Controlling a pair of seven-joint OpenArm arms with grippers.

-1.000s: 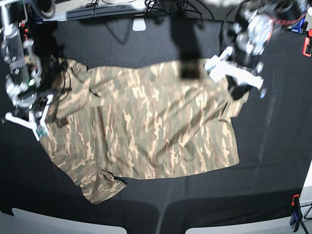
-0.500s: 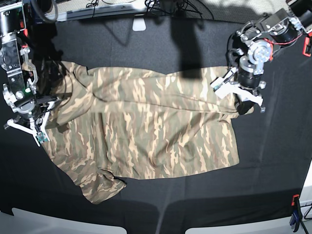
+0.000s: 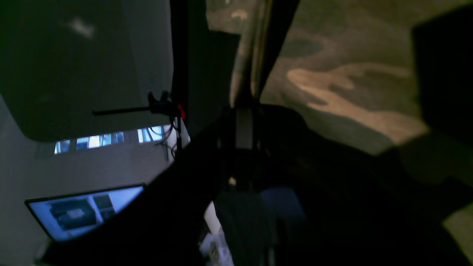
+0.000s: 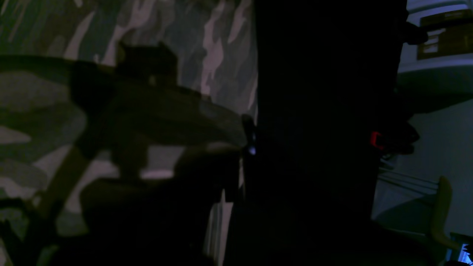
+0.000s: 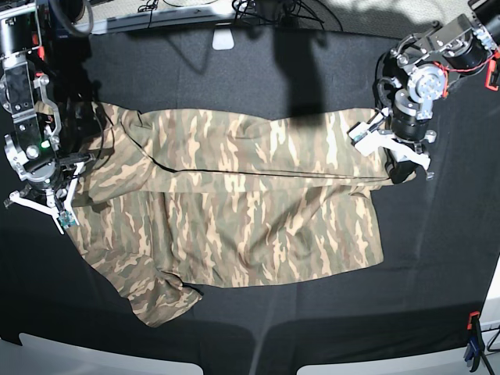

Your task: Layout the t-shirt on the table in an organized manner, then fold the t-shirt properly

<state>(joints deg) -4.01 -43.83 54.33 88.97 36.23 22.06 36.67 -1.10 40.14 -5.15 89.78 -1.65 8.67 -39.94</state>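
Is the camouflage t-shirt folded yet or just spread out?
Partly folded: the t-shirt has its far edge doubled over as a band across the table, pinched between the left gripper and right gripper.

Both wrist views dark and blurred. Fingertips of the left gripper closed on a fold of the t-shirt; right gripper tips likewise closed on cloth. Lower part of the left wrist view black, unreadable. Table cut off at the sides. Laptop screen too blurred to read.
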